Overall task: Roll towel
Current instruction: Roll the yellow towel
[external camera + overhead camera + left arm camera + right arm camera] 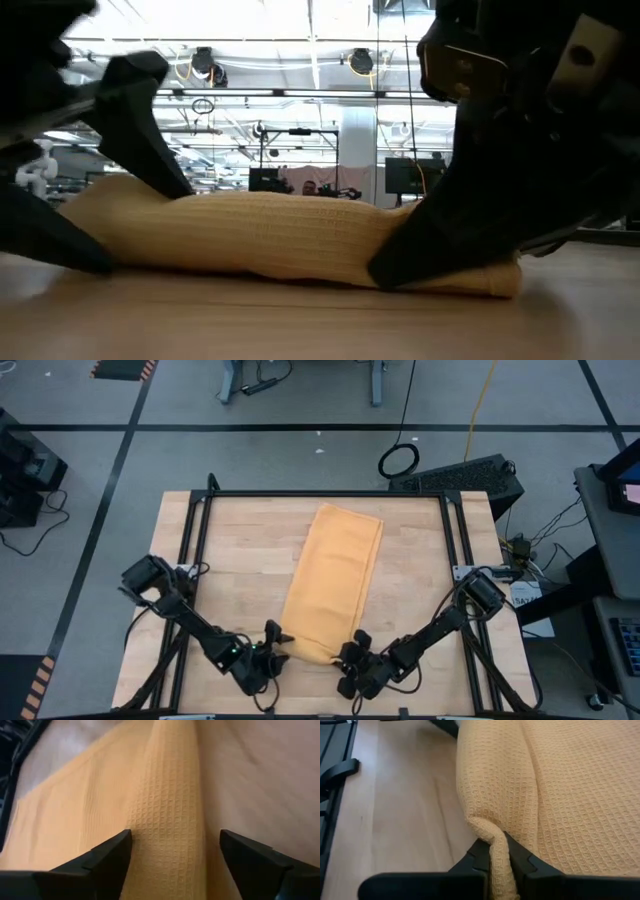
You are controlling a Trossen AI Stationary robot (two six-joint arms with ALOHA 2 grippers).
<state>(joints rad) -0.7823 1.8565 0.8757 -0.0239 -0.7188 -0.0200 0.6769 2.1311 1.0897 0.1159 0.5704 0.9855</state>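
The mustard-yellow towel (335,575) lies flat along the middle of the wooden table (230,550), reaching from the far side to the near side. Its near end is turned up into a low roll (290,235) across the towel. My left gripper (277,645) is open at the roll's left end. In the left wrist view its fingers (107,857) stand on either side of the roll (170,820). My right gripper (352,652) is at the roll's right end, shut on the cloth (497,845). My left gripper straddles the roll's left end with open fingers; I cannot tell whether they touch the cloth. My right gripper pinches a small raised fold of cloth (496,851) at the roll's right end between its two fingers. The fingers come slanting down from the near right. The roll rests on the table.
A black metal frame (320,493) runs along the table's far edge and down both sides. Both arms reach in from the side rails to the near edge. Bare wood lies left (230,550) and right (415,560) of the towel.
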